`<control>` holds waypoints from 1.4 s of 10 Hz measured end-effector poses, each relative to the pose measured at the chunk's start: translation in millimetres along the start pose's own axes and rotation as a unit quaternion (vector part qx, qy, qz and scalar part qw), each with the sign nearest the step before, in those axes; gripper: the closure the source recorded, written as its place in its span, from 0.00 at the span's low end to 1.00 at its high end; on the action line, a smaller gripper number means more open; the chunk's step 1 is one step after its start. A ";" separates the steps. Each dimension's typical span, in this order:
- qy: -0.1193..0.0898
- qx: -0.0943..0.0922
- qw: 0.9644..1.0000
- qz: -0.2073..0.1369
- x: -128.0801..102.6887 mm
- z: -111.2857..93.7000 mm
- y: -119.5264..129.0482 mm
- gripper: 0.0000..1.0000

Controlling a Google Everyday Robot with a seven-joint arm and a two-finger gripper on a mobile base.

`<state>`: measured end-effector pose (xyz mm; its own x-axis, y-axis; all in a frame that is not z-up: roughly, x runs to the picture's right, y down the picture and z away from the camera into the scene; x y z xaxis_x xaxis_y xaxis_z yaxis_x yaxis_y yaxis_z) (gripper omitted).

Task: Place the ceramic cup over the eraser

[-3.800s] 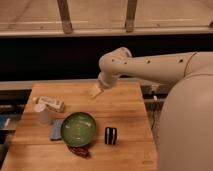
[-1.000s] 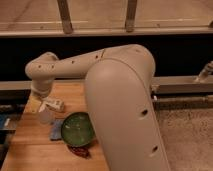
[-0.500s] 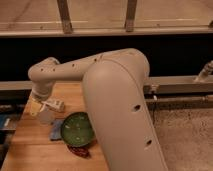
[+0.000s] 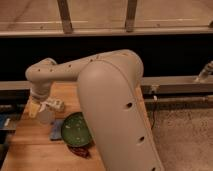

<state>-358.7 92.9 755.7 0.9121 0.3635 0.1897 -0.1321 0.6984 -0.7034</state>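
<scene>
Wooden counter (image 4: 30, 145) is sitting by a dark wall (image 4: 170, 55) | ceramic cup (image 4: 45, 116) is standing just beside the gripper (image 4: 37, 108), not yet picked up | gripper is hanging low, fingers spread wide so the cup fits between | eraser is hiding behind the big arm (image 4: 110, 100) | green bowl (image 4: 76, 131) is sitting near, past the cup

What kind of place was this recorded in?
Probably an indoor lab or office test area: a wooden table on speckled floor, with metal posts behind. The gripper hangs over the table's left side, by the ceramic cup.
</scene>
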 end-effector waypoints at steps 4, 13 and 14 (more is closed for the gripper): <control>0.021 -0.013 1.000 -0.014 -7.3 16.5 -1.7 0.20; 0.034 -0.047 0.998 -0.009 5.0 54.6 -4.3 0.20; 0.035 -0.050 0.998 -0.007 6.5 57.3 -2.8 0.20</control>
<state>-374.6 128.6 798.2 0.9388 0.3075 0.1551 -0.0821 0.6372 -0.7663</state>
